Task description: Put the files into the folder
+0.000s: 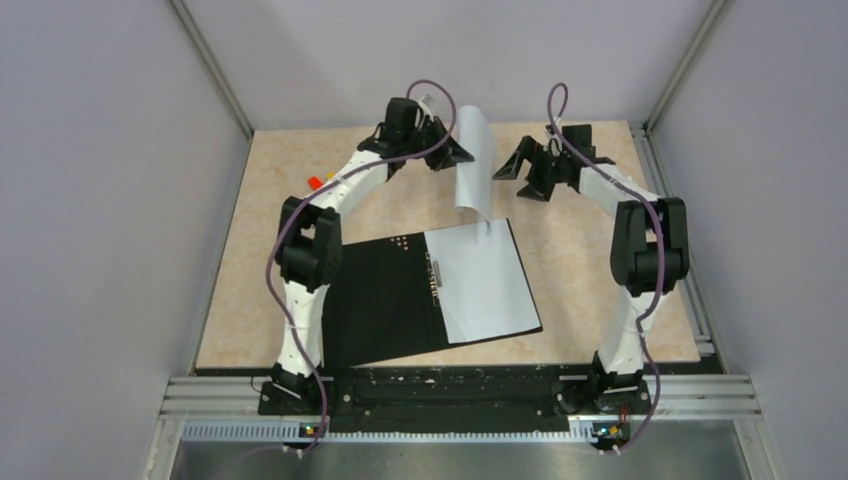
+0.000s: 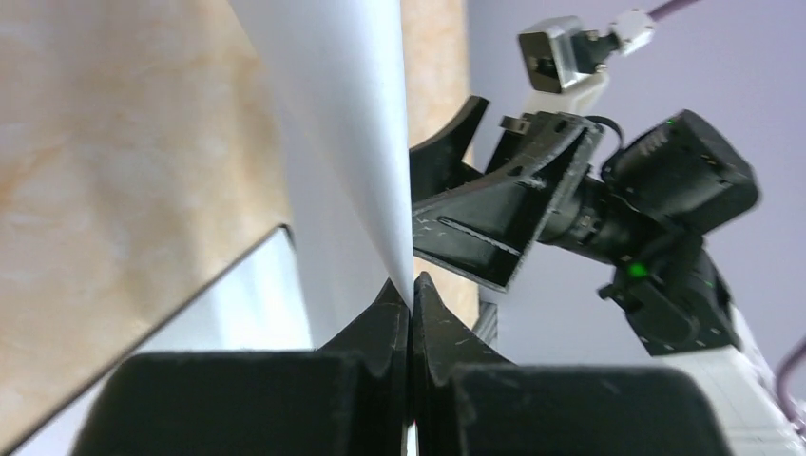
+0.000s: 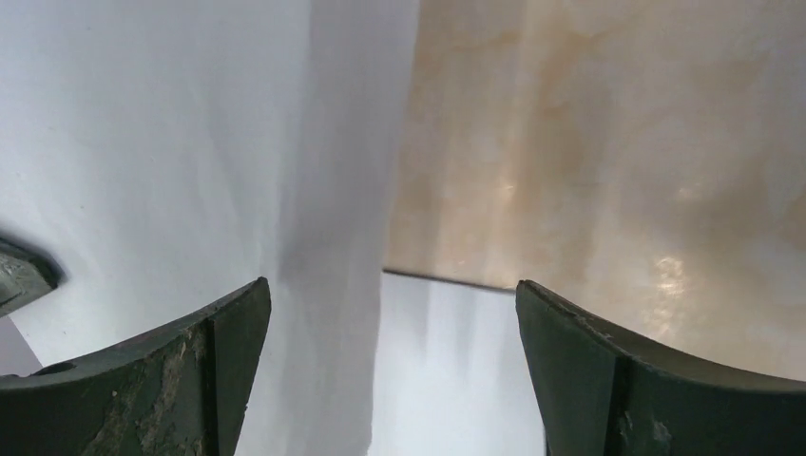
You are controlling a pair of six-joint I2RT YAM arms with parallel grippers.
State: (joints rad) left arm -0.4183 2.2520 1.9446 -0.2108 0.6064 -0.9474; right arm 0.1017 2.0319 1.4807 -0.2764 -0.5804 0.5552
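The folder point(image 1: 385, 300) lies open on the table, black inside up, with its metal spine clip point(image 1: 437, 280) in the middle. One white sheet point(image 1: 485, 285) lies flat on the folder's right half. It also shows in the left wrist view point(image 2: 238, 309) and the right wrist view point(image 3: 466, 380). My left gripper point(image 1: 462, 152) is shut on the top edge of the second white sheet point(image 1: 472, 160), which hangs curled with its lower edge at the folder's far edge. The pinch shows in the left wrist view point(image 2: 412, 285). My right gripper point(image 1: 510, 166) is open and empty just right of the hanging sheet point(image 3: 190, 142).
A small red object point(image 1: 315, 182) lies on the tan table point(image 1: 600, 320) beside the left arm. Grey walls close in the table on three sides. A metal rail point(image 1: 460, 395) runs along the near edge.
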